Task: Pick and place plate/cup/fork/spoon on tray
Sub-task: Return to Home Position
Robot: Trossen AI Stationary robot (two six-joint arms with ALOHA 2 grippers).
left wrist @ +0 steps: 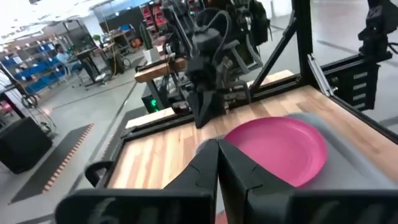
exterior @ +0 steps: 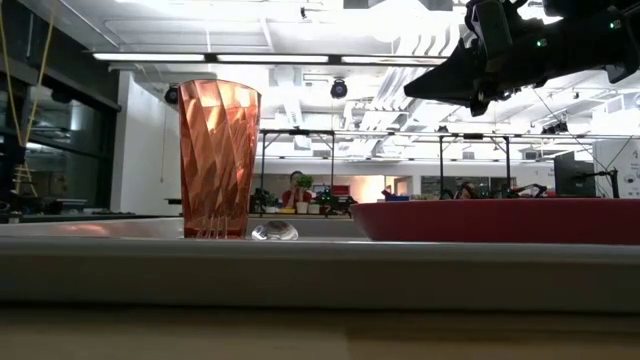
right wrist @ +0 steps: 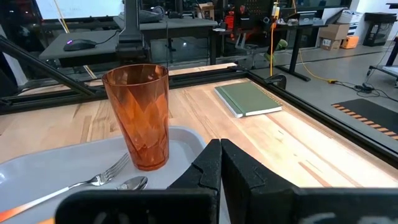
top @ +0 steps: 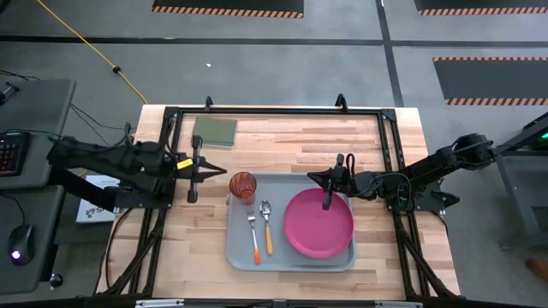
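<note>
The grey-blue tray (top: 291,258) lies at the table's middle. On it are the magenta plate (top: 318,224) at the right, and the fork (top: 253,233) and the spoon (top: 267,226) side by side at the left. The orange cup (top: 243,185) stands upright in the tray's far-left corner. My left gripper (top: 223,172) is shut and empty, just left of the cup and above the table. My right gripper (top: 312,177) is shut and empty above the tray's far edge, beside the plate. The right wrist view shows the cup (right wrist: 138,115), fork (right wrist: 93,180) and spoon (right wrist: 127,183).
A flat green square pad (top: 214,131) lies on the wood at the far left. Black frame rails (top: 274,111) run along the table's far, left and right sides. Bare wood lies between the tray and the near edge.
</note>
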